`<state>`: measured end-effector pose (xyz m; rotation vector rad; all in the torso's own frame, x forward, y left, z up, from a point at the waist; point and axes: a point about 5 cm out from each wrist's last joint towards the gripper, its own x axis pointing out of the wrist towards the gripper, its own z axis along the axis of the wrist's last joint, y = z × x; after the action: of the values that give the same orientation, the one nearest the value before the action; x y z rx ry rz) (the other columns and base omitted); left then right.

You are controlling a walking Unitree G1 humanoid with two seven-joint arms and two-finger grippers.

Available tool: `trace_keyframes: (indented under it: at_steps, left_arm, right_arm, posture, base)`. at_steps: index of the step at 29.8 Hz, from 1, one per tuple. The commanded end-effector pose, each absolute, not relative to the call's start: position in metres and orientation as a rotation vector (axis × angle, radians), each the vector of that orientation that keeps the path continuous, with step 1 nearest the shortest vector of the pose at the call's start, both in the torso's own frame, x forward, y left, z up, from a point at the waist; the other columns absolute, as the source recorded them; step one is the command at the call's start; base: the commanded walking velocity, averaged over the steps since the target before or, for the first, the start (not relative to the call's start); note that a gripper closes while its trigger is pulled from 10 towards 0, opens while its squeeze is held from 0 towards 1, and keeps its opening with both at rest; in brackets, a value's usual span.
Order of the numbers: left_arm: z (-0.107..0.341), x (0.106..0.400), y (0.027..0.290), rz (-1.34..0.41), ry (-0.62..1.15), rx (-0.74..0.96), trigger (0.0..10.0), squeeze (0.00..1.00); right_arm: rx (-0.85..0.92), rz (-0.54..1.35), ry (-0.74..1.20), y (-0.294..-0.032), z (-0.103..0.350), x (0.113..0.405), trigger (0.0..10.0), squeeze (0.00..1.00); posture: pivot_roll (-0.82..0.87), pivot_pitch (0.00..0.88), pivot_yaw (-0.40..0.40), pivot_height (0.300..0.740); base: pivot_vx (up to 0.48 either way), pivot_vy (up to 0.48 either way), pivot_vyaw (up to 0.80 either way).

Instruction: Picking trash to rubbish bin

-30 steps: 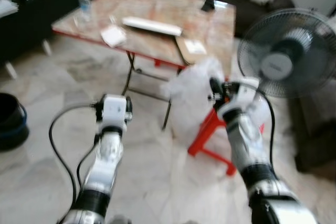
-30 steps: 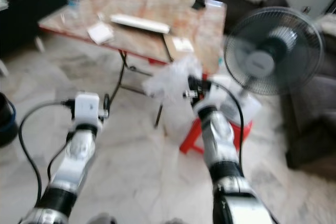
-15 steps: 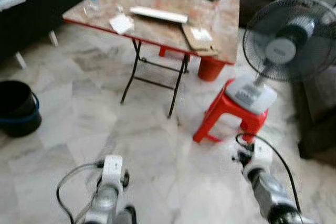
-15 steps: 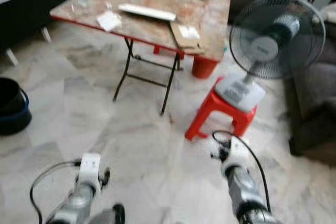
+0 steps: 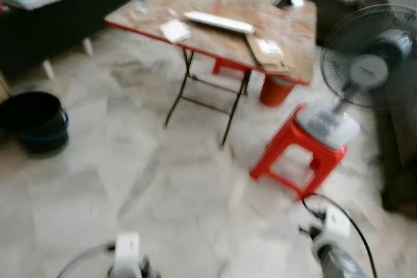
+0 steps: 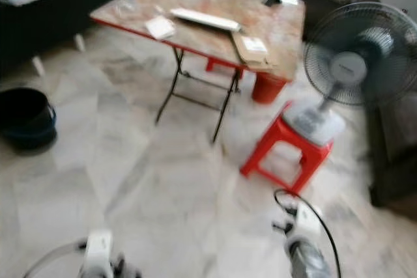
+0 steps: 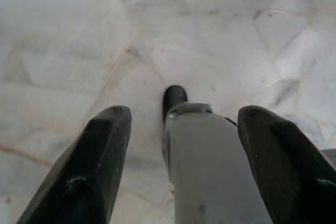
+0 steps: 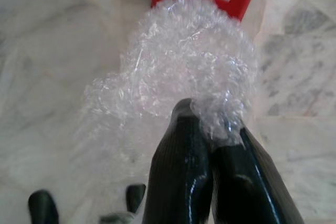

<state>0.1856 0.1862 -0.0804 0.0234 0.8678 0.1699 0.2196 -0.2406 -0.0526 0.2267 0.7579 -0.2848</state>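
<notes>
- Head views take in the room: table (image 5: 215,14), fan (image 5: 368,69) on a red stool (image 5: 301,150), black bin (image 5: 36,120) off to the left on the marble floor (image 5: 163,187).
- Right wrist view gets the close-up: right gripper (image 8: 210,145) clamped tight on the bubble wrap (image 8: 178,72), a crumpled clear wad hanging above the floor near the stool.
- Left gripper (image 7: 178,124) hangs spread wide, holding nothing.

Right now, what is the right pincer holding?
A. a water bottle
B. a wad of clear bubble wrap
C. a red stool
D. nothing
B: in the right wrist view the right pincer has its fingers closed on a wad of clear bubble wrap, hanging over the marble floor.
</notes>
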Motion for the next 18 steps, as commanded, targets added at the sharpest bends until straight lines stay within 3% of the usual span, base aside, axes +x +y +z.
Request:
trace_keyframes:
  at_steps: [1,8,18]
  left_arm:
    - [-0.093,0.164,0.175,0.152,0.960,0.003,10.0,0.00]
    - [-0.091,0.167,0.174,0.145,0.942,0.028,10.0,0.00]
    - [-0.057,0.215,0.185,0.225,0.627,0.062,10.0,0.00]
  right_arm:
    - [0.211,-0.312,0.751,-0.250,-0.050,0.220,10.0,0.00]
    - [0.218,-0.326,0.741,-0.252,-0.048,0.221,10.0,0.00]
    - [0.222,-0.306,0.747,-0.247,-0.051,0.219,10.0,0.00]
  posture:
    - [0.03,0.166,-0.189,0.740]
    - [0.02,0.160,-0.187,0.740]
    - [0.04,0.141,-0.168,0.740]
  base:
    - [0.000,0.000,0.77]
    - [0.000,0.000,0.77]
    - [0.000,0.000,0.74]
